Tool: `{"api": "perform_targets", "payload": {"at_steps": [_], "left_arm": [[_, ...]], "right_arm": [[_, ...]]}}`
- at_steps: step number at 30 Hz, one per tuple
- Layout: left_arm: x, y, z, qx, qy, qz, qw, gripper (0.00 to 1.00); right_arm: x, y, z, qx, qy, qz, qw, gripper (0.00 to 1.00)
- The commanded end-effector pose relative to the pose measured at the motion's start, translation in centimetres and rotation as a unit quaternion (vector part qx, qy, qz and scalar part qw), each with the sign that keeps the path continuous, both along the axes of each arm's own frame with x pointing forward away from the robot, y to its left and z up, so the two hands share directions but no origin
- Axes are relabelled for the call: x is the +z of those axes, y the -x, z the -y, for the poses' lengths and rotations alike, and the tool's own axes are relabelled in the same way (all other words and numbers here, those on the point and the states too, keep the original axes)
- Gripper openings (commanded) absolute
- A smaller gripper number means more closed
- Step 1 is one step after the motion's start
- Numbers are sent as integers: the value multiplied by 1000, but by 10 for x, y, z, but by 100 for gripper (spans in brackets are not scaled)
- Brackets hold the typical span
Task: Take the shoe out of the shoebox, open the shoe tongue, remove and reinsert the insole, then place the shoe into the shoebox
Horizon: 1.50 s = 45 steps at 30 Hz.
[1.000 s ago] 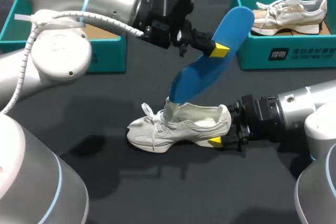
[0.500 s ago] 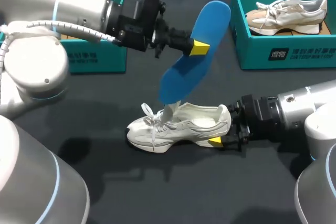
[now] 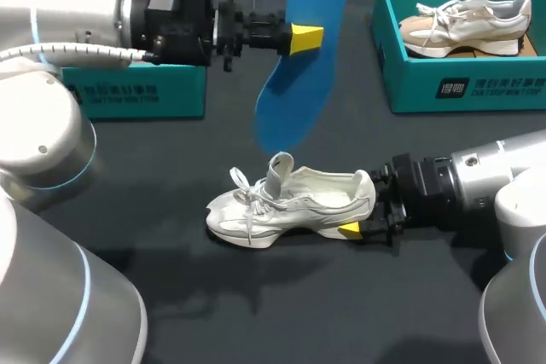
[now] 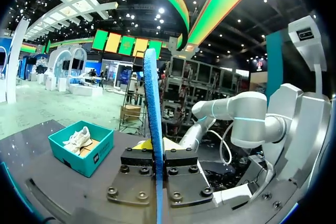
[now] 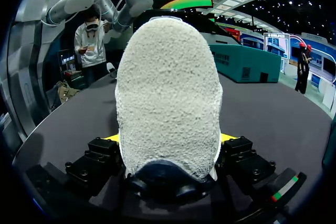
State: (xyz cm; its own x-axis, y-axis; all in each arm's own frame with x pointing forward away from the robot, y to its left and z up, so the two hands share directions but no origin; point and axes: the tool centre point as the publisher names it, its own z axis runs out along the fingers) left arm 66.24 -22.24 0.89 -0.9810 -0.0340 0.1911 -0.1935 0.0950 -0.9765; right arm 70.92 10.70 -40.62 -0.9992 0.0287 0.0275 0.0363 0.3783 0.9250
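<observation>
1. While the left gripper (image 3: 303, 37) is clamped on the blue insole (image 3: 300, 83), the insole hangs clear above the shoe (image 3: 290, 204) with its toe end down. In the left wrist view it stands edge-on between the fingers (image 4: 181, 163).
2. The right gripper (image 3: 354, 229) is clamped on the heel of the shoe, with one finger on each side of it. The shoe rests on its sole on the table (image 3: 256, 313), ahead of this gripper, with its toe pointing away from it.
3. Steps judged complete:
   - The shoe is out of its box.
   - The tongue (image 3: 279, 168) stands raised.
   - The insole is fully withdrawn.
4. Steps judged outstanding:
   - Feed the insole back through the collar, toe end first, and seat it flat.
   - Place the shoe into the shoebox (image 3: 136, 95).
5. The teal shoebox lies behind the left gripper's arm. A second box (image 3: 461, 91), well beyond the right gripper, holds another shoe (image 3: 469, 23).
</observation>
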Motion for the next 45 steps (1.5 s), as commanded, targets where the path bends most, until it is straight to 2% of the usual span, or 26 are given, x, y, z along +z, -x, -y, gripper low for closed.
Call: {"api": "perform_targets", "payload": {"at_steps": [1,7,9,17,20,31,44,45], "left_arm": [[-4,13,-21,9,8,2,1000,0],[-4,13,-21,9,8,2,1000,0],[-1,19,-23,9,12,8,1000,0],[10,26,-42,32,61,-56,996,0],[13,27,-47,37,61,-52,996,0],[4,23,-61,23,66,-80,994,0],[4,23,-62,13,67,-81,994,0],[4,23,-62,13,67,-81,994,0]], "right_arm": [[1,1,-1,-1,2,0,1000,0],[1,1,-1,-1,2,0,1000,0],[1,1,-1,-1,2,0,1000,0],[1,1,-1,-1,2,0,1000,0],[1,1,-1,-1,2,0,1000,0],[1,1,-1,-1,2,0,1000,0],[2,0,1,0,7,2,1000,0],[2,0,1,2,8,1,1000,28]]}}
